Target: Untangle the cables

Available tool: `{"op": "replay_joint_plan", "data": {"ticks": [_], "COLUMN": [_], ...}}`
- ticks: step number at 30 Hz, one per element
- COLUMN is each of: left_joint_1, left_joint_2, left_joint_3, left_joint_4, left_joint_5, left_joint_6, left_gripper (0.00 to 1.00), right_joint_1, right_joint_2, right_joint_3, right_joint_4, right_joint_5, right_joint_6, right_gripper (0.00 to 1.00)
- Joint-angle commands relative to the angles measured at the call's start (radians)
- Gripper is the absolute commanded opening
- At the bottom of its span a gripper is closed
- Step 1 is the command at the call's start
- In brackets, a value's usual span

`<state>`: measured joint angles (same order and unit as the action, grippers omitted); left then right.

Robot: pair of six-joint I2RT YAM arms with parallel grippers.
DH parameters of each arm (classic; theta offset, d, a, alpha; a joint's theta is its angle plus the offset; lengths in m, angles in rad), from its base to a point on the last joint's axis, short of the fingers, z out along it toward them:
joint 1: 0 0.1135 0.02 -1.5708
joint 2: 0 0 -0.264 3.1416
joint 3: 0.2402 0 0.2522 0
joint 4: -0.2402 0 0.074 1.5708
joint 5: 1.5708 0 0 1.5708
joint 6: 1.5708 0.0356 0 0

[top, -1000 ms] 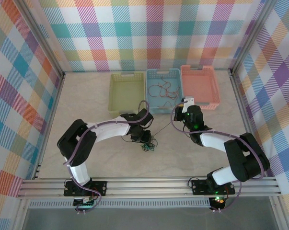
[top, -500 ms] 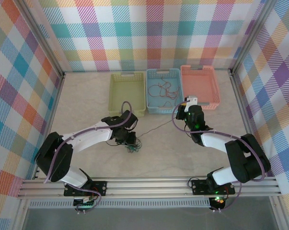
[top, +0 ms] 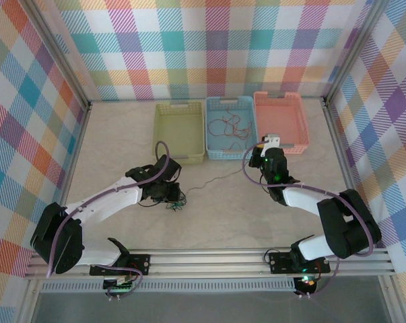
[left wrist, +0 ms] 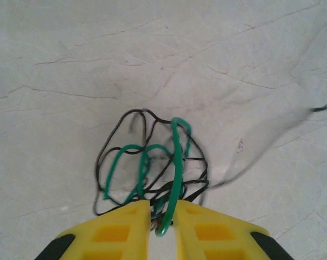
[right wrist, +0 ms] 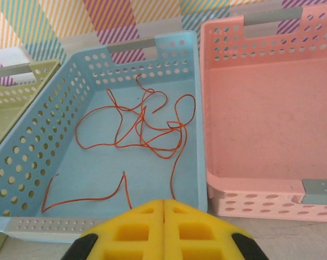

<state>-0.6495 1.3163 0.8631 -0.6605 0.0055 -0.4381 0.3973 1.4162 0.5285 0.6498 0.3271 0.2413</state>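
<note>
- Watching the left gripper [left wrist: 162,208] low in the left half of the top view, I see its yellow fingers [left wrist: 125,227] nipped on a tangle [left wrist: 152,162] of green and black cables, a green loop caught in the narrow slit between them.
- The tangle hangs above the pale table [top: 122,141], fanning out just ahead of the fingertips.
- A thin dark strand [top: 213,182] runs from the tangle rightward across the middle of the top view; I cannot tell where its far end lies.
- The green basket [top: 179,105] sits upper centre-left.
- The blue basket [right wrist: 130,44] beside it holds loose orange cables [right wrist: 141,127], spread squiggly over its floor.
- The right gripper [right wrist: 163,203] sits bottom centre of the right wrist view, its fingers pressed flat together; I see nothing between them.
- The pink basket [right wrist: 250,43] stands furthest right, touching the blue one.
</note>
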Motion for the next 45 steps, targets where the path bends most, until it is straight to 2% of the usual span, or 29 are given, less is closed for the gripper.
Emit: {"op": "replay_joint_plan", "data": {"ticks": [1, 10, 12, 17, 22, 32, 40, 45], "left_joint_1": [0.014, 0.016, 0.016, 0.002, -0.034, -0.07, -0.069, -0.069], "left_joint_2": [-0.027, -0.038, -0.052, -0.066, 0.063, 0.395, 0.518, 0.542], "left_joint_3": [-0.025, 0.003, 0.028, 0.098, 0.253, 0.442, 0.484, 0.475], "left_joint_4": [-0.036, -0.021, -0.017, 0.061, 0.034, -0.022, -0.078, -0.093], "left_joint_5": [-0.018, 0.036, 0.047, 0.155, 0.118, 0.127, 0.094, 0.104], "left_joint_6": [-0.019, -0.02, -0.016, 0.021, 0.076, 0.142, 0.147, 0.145], "left_gripper": [0.19, 0.24, 0.29, 0.46, 0.53, 0.54, 0.53, 0.48], "right_joint_1": [-0.01, -0.011, -0.011, -0.011, -0.01, -0.01, -0.01, -0.01], "right_joint_2": [-0.023, -0.016, -0.014, -0.01, -0.007, -0.005, -0.003, -0.004], "right_joint_3": [-0.01, -0.008, -0.008, -0.003, 0.001, 0.0, 0.002, 0.002], "right_joint_4": [0.007, 0.022, 0.021, 0.019, 0.018, 0.016, 0.016, 0.016], "right_joint_5": [0.027, -0.018, -0.023, -0.034, -0.039, -0.041, -0.043, -0.041], "right_joint_6": [0.02, 0.016, 0.016, 0.015, 0.015, 0.015, 0.015, 0.015], "right_gripper": [0.0, 0.0, 0.0, 0.0, 0.0, 0.0, 0.0, 0.0]}}
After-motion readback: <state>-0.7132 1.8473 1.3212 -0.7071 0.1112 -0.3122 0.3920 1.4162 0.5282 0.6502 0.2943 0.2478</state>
